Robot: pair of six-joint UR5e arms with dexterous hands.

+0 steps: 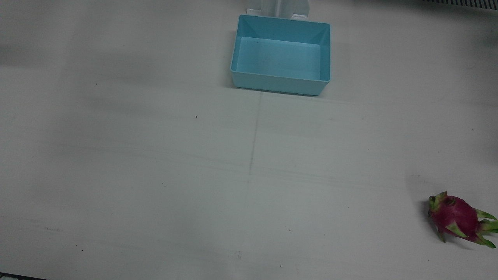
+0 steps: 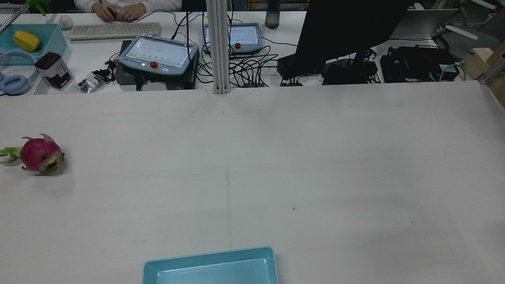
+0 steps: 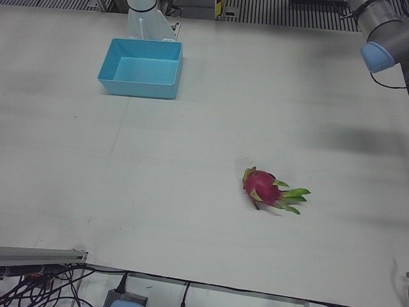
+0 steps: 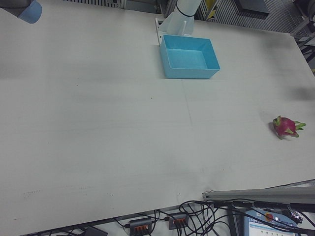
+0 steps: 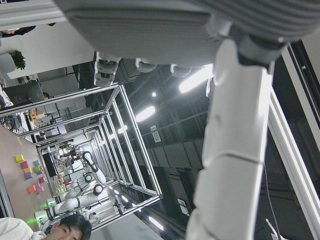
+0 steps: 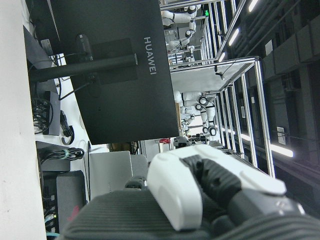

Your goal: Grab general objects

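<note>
A pink dragon fruit (image 1: 455,217) with green scales lies on its side on the white table, near the left arm's side edge. It also shows in the rear view (image 2: 39,156), the left-front view (image 3: 265,190) and the right-front view (image 4: 285,127). Neither hand is over the table in the fixed views. My left hand (image 5: 150,30) shows only in its own view, raised, with a white finger (image 5: 235,150) stretched out and nothing held. My right hand (image 6: 200,200) shows in its own view, facing a monitor, and holds nothing.
An empty light-blue bin (image 1: 280,83) stands by the pedestal (image 1: 278,7); it shows in the rear view (image 2: 209,256) too. A left arm joint (image 3: 380,54) and a right arm joint (image 4: 29,11) sit at view corners. A black monitor (image 2: 347,31), teach pendants (image 2: 158,53) and a post (image 2: 219,47) stand beyond the far edge.
</note>
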